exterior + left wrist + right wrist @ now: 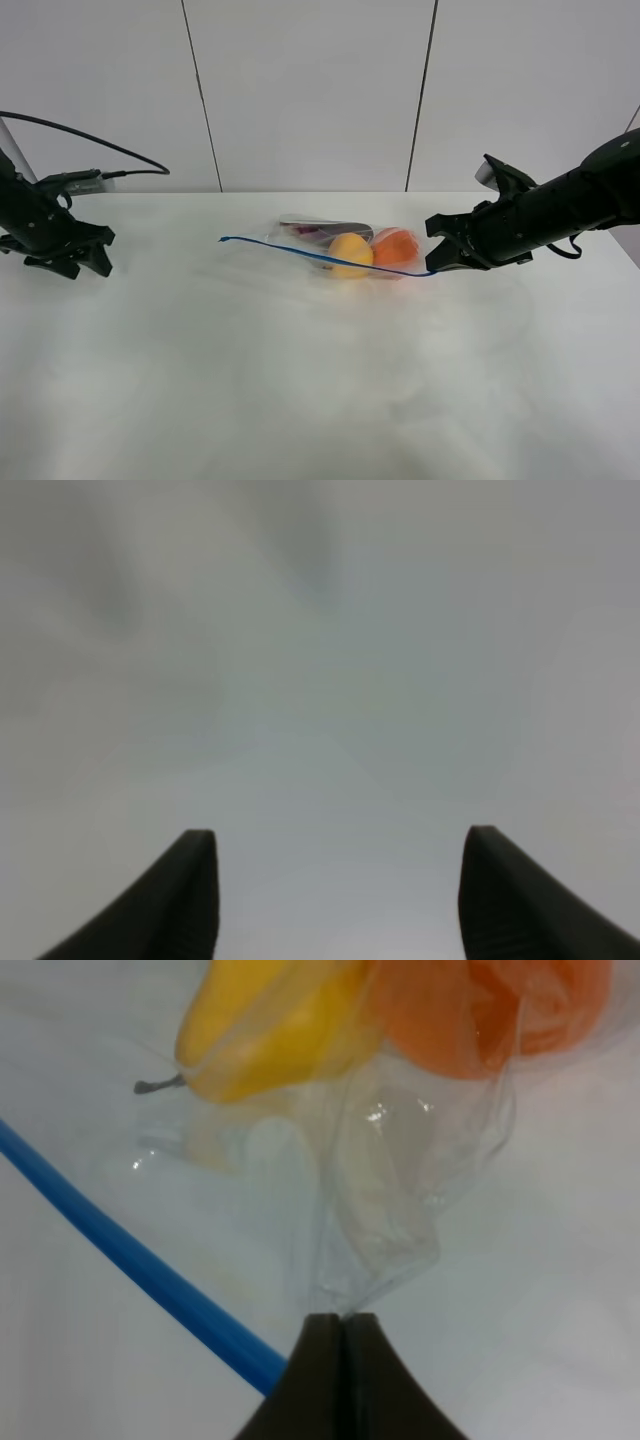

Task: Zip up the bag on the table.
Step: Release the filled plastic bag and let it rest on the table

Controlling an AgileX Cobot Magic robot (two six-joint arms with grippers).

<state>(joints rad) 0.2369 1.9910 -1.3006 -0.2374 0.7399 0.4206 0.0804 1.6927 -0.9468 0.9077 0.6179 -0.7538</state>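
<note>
Bag (pixel 300 236) lies flat on the table (pixel 300 400), just past centre toward 12 o'clock. Its blue zip strip (pixel 290 250) runs along the near edge from the 9 o'clock end to the 3 o'clock end. My right gripper (pixel 340 1332) is at that 3 o'clock end with its jaws pressed together on a fold of clear film, strip just beside them. My left gripper (pixel 340 845) is moving at 9 o'clock, well apart from the bag, fingers spread over bare table with nothing between them. Handling guess: the film is thin, soft and slick, so it'll crumple and may slip out under pull. The yellow fruit (pixel 350 252) and orange fruit (pixel 397 246) give some anchor weight but could roll. The strip looks like the only stiff part, so take hold there: right pins the corner, left pinches the strip at the free end and runs along it.
</note>
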